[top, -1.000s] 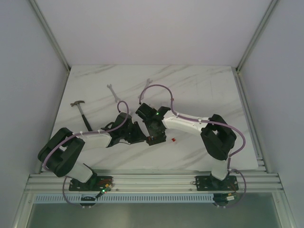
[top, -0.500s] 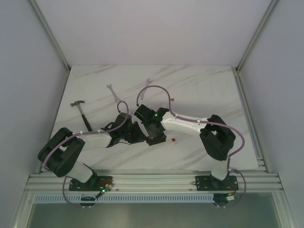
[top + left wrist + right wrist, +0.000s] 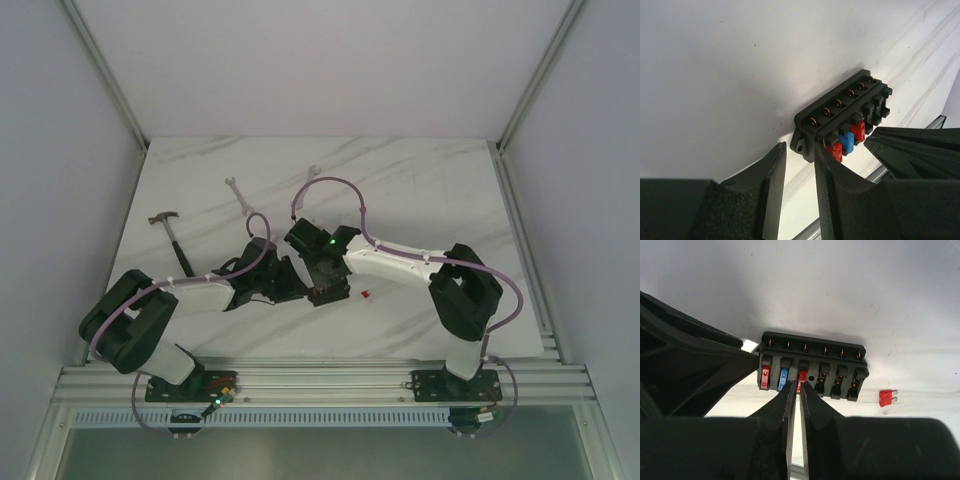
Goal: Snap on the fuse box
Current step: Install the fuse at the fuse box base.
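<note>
The fuse box [image 3: 815, 352] lies toward the counter's [image 3: 420, 190] near edge, midway, its end between the parted left pincer [image 3: 799, 150]. The right pincer [image 3: 797, 386], nearly together (grip unclear), may drag the third fuse [image 3: 802, 375] out if snagged.

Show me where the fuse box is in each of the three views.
Top external: fuse box just below picture centre, mostly covered.
Left wrist: right of centre, running diagonally.
Right wrist: centre, lying across.
Landmarks: blue fuse inside it, both wrist views; loose red fuse right of it, top and right wrist views.
</note>
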`<state>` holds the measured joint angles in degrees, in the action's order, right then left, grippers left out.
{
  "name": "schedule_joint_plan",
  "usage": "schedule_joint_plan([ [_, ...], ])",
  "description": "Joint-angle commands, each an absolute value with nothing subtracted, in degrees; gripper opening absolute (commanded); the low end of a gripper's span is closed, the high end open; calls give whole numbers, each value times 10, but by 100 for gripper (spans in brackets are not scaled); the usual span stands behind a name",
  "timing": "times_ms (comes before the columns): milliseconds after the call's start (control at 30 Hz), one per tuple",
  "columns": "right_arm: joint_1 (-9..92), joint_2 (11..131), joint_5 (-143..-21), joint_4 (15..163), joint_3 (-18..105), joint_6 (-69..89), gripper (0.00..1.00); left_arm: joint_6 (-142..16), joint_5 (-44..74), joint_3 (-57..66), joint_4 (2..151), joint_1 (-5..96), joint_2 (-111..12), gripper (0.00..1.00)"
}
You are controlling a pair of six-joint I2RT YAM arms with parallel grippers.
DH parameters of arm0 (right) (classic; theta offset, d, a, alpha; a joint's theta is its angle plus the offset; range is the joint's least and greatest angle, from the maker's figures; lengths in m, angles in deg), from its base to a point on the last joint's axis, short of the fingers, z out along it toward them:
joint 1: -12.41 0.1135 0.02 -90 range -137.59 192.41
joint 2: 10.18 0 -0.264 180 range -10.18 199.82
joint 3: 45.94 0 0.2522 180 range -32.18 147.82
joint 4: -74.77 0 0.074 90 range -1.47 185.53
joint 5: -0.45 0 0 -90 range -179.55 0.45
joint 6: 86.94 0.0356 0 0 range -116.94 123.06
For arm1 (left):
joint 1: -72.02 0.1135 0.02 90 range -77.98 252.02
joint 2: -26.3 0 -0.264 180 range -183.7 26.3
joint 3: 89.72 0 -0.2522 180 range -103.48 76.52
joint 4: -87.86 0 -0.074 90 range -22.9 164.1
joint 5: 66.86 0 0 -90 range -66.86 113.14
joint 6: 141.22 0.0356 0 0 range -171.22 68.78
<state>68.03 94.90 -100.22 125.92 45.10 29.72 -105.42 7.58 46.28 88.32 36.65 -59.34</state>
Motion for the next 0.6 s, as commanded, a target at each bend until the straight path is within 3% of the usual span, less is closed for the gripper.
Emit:
schedule_joint_plan([
  [0,680,936,-989,1270,443,313,14,-1049,90,475,872,364,-594,38],
  [567,677,969,-987,1280,430,317,8,-1050,89,476,872,364,-596,38],
])
